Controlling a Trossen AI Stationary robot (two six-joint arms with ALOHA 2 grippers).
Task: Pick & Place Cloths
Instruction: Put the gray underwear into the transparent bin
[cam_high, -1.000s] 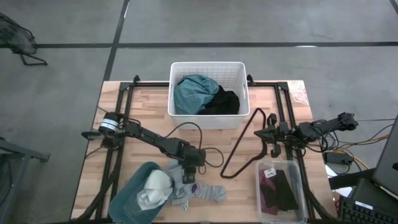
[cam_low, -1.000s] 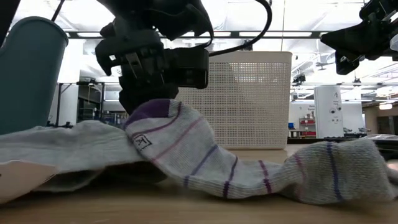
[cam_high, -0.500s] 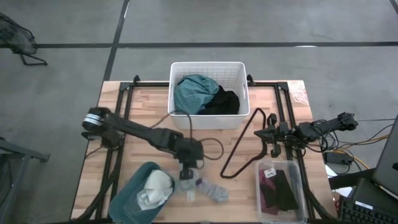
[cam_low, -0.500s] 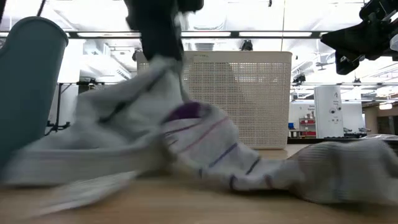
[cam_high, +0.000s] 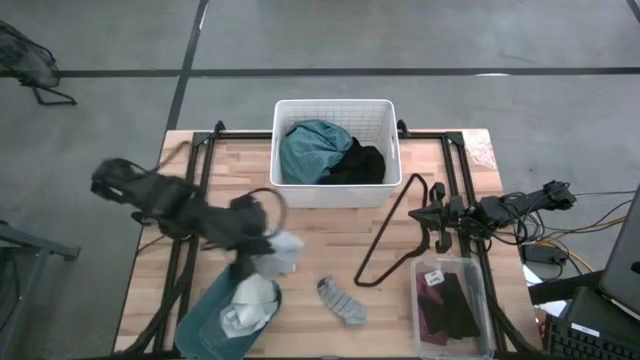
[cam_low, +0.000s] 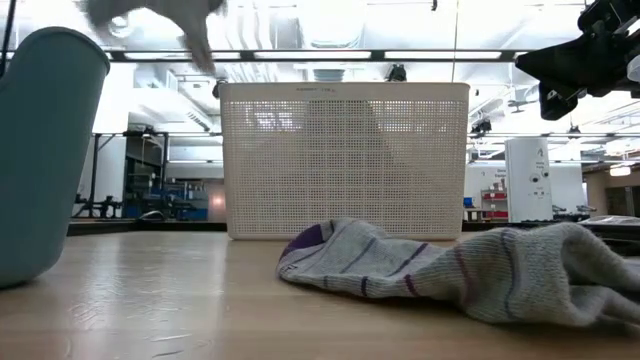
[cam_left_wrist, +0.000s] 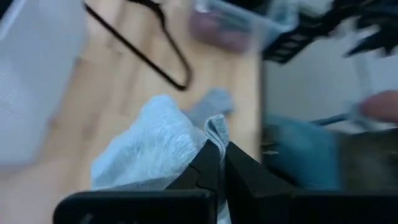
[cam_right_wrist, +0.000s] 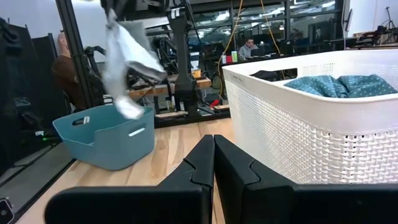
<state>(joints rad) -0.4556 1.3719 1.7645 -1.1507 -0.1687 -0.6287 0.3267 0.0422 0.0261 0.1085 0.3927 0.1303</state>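
Observation:
My left gripper (cam_high: 258, 240) hovers above the table's near left part, shut on a light grey cloth (cam_high: 281, 254) that hangs over the far rim of the teal bin (cam_high: 212, 316). A white cloth (cam_high: 250, 305) lies inside that bin. A grey sock with purple stripes (cam_high: 342, 300) lies flat on the table (cam_high: 330, 245). A teal cloth (cam_high: 312, 148) and a black one (cam_high: 362, 163) sit in the white basket (cam_high: 335, 107). My right gripper (cam_high: 437, 228) waits shut at the table's right side. My left gripper pinches a bunched edge of the light grey cloth (cam_left_wrist: 215, 127) between its two fingers. The cloth (cam_right_wrist: 124, 62) hangs slack below the fingers, lifted clear of the table and the bin.
A black hanger (cam_high: 392, 232) lies between the basket and a clear container (cam_high: 480, 300) holding maroon and black cloths at the near right. The bare wooden table lies between the sock and the basket. People sit in the room beyond.
My left gripper has taken hold of the light grey cloth in the pile by the bin, then risen fast and swung toward the table's left. The cloth is lifted clear and hangs over the bin. The striped sock has stayed on the table.

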